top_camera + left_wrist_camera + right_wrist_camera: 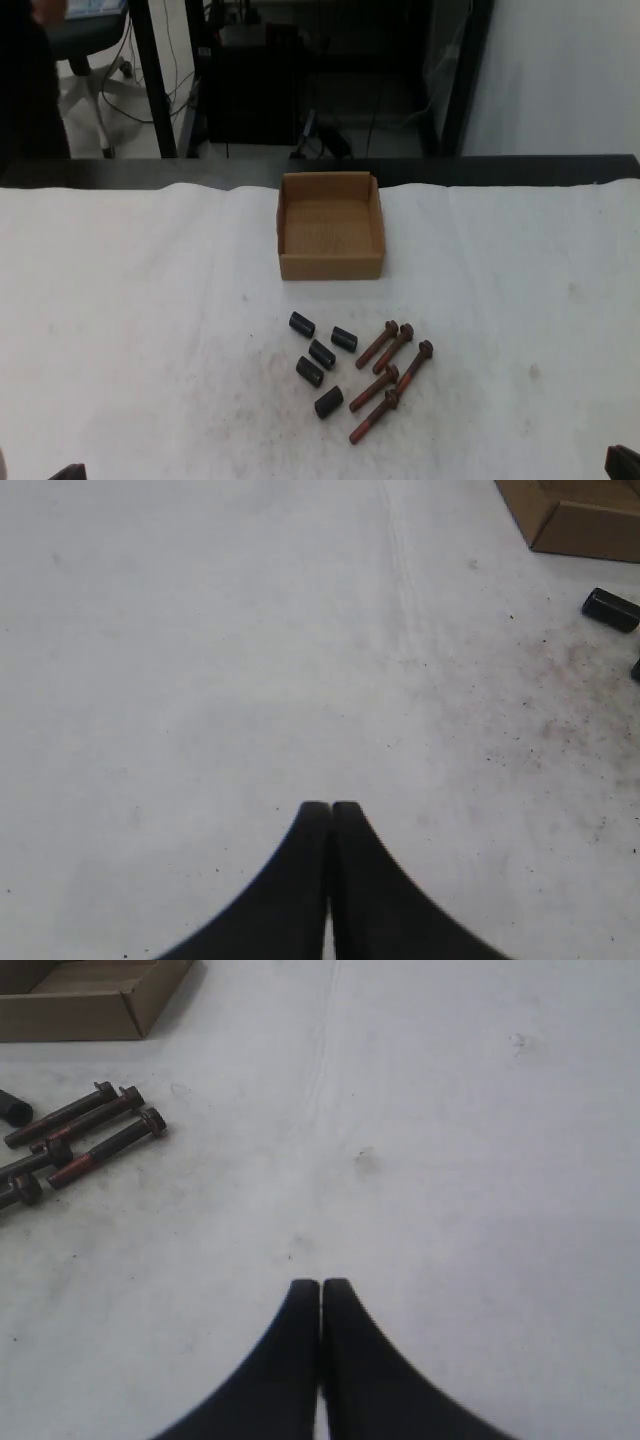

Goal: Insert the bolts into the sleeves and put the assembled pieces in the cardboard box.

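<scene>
Several black sleeves (322,353) lie loose on the white cloth in front of the open cardboard box (331,266). Just to their right lie several rusty red bolts (388,378). My left gripper (330,807) is shut and holds nothing, hovering over bare cloth well left of the parts; one sleeve (610,609) and a box corner (570,520) show beyond it. My right gripper (320,1285) is also shut and holds nothing, over bare cloth right of the bolts (95,1130), with the box (90,1000) farther off.
The white cloth (130,330) covers the bench, with dirty specks around the parts. A dark bench edge (150,170) runs behind the box. Beyond it stand dark frames, cables and a chair base.
</scene>
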